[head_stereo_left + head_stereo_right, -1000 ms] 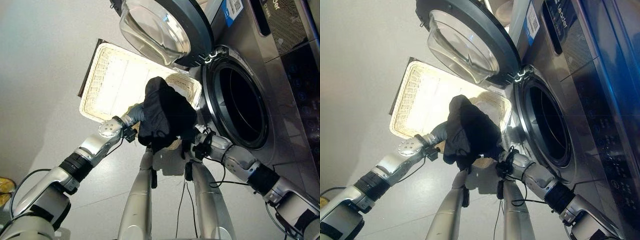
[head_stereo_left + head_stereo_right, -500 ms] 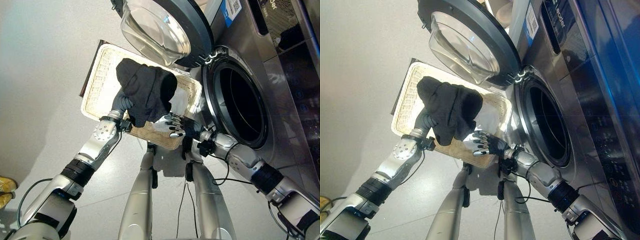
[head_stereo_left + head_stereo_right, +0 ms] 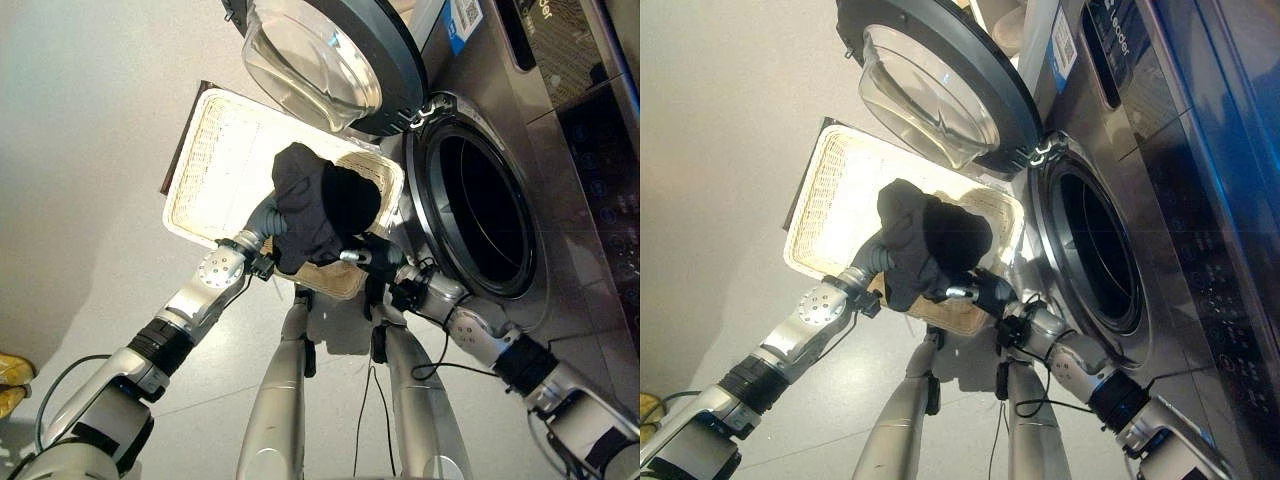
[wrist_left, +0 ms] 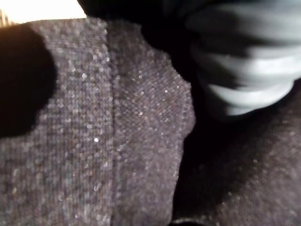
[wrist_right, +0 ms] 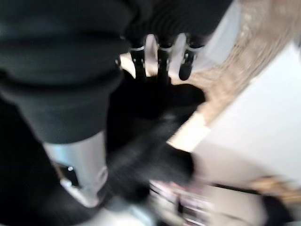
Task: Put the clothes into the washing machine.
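Observation:
A black knitted garment (image 3: 322, 205) hangs bunched above the near right corner of the wicker basket (image 3: 190, 150). It is draped over my left hand (image 4: 235, 61), whose fingers are buried in the cloth. My right hand (image 3: 367, 257) has come up from the right and lies against the garment's lower right edge. In the right wrist view its fingers (image 5: 160, 59) reach straight out and touch the black cloth. The washing machine's drum opening (image 3: 480, 205) is dark and lies just right of both hands.
The round glass door (image 3: 320, 55) stands swung open above the basket, to the left of the drum. The steel machine front (image 3: 560, 150) runs along the right. Pale floor (image 3: 90, 150) lies to the left of the basket.
The left arm swung the garment left over the basket, then back right toward the drum. The right hand, spread open and apart half a second ago, now touches the cloth.

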Motion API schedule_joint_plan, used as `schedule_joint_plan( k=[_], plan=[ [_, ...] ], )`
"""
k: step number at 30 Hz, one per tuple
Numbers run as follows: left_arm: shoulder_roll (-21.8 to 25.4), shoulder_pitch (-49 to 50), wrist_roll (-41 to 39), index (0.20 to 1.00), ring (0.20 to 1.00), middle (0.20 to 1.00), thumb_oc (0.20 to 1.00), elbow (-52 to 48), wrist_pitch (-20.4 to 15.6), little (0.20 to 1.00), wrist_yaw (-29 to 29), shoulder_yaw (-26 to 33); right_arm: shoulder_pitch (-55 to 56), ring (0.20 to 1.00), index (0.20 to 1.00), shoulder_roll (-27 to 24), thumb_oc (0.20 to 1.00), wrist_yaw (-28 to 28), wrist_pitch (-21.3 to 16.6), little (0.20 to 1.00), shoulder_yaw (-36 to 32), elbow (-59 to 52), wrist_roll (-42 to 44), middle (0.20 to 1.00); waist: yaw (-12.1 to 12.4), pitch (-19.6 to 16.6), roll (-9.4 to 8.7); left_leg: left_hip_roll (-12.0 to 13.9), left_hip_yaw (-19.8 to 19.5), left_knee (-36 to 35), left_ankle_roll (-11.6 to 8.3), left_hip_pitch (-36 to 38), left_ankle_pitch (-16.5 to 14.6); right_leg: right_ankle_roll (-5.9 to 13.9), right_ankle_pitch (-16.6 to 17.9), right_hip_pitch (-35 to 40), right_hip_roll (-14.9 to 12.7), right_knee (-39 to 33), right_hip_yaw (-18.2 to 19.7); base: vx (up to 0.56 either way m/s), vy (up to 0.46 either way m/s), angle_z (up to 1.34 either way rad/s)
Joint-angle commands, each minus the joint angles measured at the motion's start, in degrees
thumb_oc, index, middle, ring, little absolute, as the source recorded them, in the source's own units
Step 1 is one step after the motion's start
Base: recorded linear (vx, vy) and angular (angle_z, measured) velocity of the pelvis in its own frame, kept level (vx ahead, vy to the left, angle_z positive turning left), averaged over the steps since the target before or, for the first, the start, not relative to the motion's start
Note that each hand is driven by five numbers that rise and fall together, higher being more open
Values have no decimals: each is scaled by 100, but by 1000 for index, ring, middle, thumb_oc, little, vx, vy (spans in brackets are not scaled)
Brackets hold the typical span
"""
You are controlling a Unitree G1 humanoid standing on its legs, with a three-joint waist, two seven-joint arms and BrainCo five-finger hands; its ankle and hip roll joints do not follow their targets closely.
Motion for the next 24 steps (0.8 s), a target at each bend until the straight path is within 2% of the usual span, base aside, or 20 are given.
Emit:
schedule_joint_plan(
  k=[1,7,9,12,13,20,24],
  plan=[
    [-239,-61,85,200,200,200,200,-535,-509,200,52,57,173,1000,1000,127,1000,-275,-502,1000,-45,-336,598,1000,-170,-120,167,-507,158,68,217,18,-286,518,621,488,-26,-1053,-95,0,18,-3],
    [-247,73,531,200,200,200,200,-578,-301,200,581,0,348,1000,1000,430,1000,-279,-976,1000,-32,-500,647,1000,-157,-120,192,-499,178,19,242,-1,-251,511,650,472,-35,-1080,-112,-1,3,-2],
    [-222,101,687,200,200,200,200,-489,-202,200,881,9,388,1000,1000,438,1000,-170,-1002,1000,-21,-575,655,1000,-150,-120,195,-496,170,-4,246,20,-233,513,651,492,-37,-1083,-124,0,0,0],
    [-186,105,718,200,200,200,200,-444,-182,200,1018,8,405,1000,1000,411,1000,-112,-978,1000,-8,-621,640,1000,-147,-120,195,-491,168,-5,244,11,-225,515,652,486,-37,-1078,-129,3,-14,0],
    [-131,118,1029,200,200,200,200,-213,-30,200,1441,81,433,1000,1000,321,1000,118,-912,1000,29,-801,621,1000,-130,-120,172,-454,197,-21,230,23,-213,533,623,496,-52,-1051,-201,11,-46,1],
    [-54,171,1248,200,200,200,200,-98,47,200,1154,102,455,1000,1000,145,1000,384,-773,1000,65,-941,625,1000,-135,-120,143,-432,199,-14,209,13,-196,542,620,487,-35,-1038,-221,2,-7,0],
    [-6,106,1535,200,200,200,200,-141,276,200,767,-124,414,1000,1000,42,1000,518,-781,1000,134,-905,594,1000,-142,-120,141,-431,178,15,210,-10,-207,541,607,471,-16,-1018,-198,0,0,0]
  ],
)
